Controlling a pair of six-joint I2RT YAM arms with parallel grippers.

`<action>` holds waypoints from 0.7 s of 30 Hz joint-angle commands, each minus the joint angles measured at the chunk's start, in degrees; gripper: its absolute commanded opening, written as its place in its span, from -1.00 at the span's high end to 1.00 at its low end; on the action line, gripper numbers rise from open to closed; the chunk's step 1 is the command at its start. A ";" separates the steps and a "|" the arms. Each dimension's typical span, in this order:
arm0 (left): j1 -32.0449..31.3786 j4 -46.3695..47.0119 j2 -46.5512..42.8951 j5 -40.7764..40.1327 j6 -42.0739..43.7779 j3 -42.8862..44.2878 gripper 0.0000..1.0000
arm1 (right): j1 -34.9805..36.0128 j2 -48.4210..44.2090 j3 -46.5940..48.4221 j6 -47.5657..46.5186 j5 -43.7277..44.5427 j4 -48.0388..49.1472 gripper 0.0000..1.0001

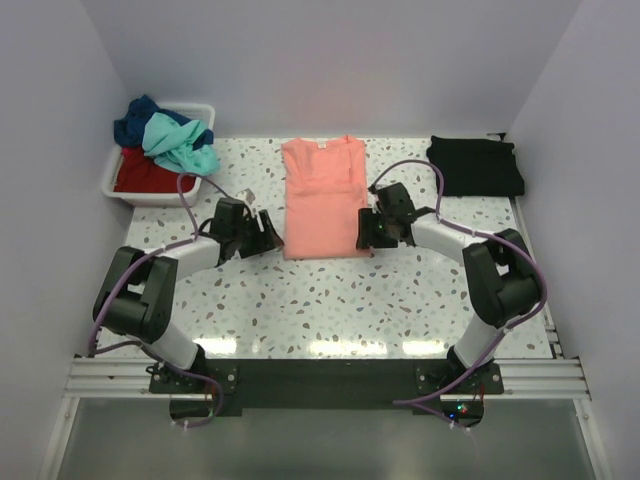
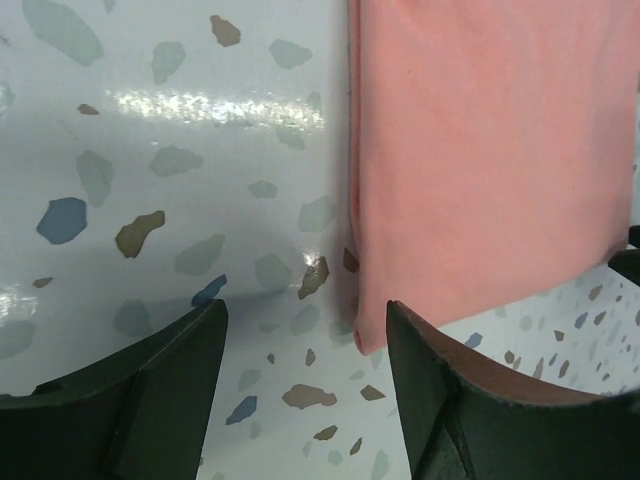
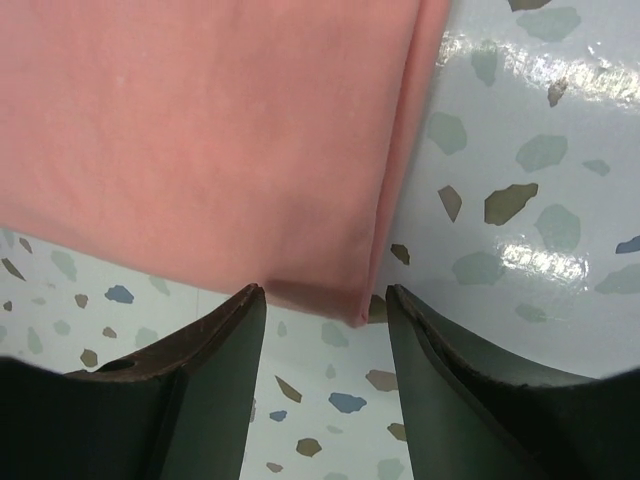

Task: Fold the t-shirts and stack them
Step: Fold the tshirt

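Note:
A salmon-pink t-shirt lies flat in the middle of the table, its sides folded in to a long rectangle. My left gripper stands open just left of its near left corner; in the left wrist view that corner lies by the right finger. My right gripper is open at the near right corner, which lies between its fingertips, low over the table. A folded black t-shirt rests at the back right. Teal, navy and red t-shirts are piled in the bin.
The white plastic bin stands at the back left against the wall. Speckled tabletop lies bare between the pink shirt and the arm bases. Side walls close in left and right.

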 commanded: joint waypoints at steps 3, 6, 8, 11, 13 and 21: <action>0.48 7.58 1.74 8.56 -1.91 -0.45 -0.39 | -0.19 0.32 -1.52 1.78 -1.49 4.19 -0.08; 0.48 6.35 2.62 9.11 -1.47 0.78 -0.37 | -0.10 0.14 -2.75 2.49 -1.41 4.72 -0.04; 0.48 5.30 2.71 8.76 -1.21 0.78 -0.37 | -0.10 -0.30 -3.80 2.93 -1.49 5.16 -0.03; 0.48 4.94 3.58 9.45 -0.94 0.70 -0.36 | -0.19 -0.21 -4.86 3.37 -1.41 5.77 -0.01; 0.48 6.16 4.46 11.03 -1.64 0.61 -0.33 | -0.19 -0.13 -5.47 3.55 -1.32 6.39 0.03; 0.39 6.26 7.46 13.85 -2.44 1.84 -0.12 | -0.10 0.58 -6.09 3.90 -0.53 7.44 0.15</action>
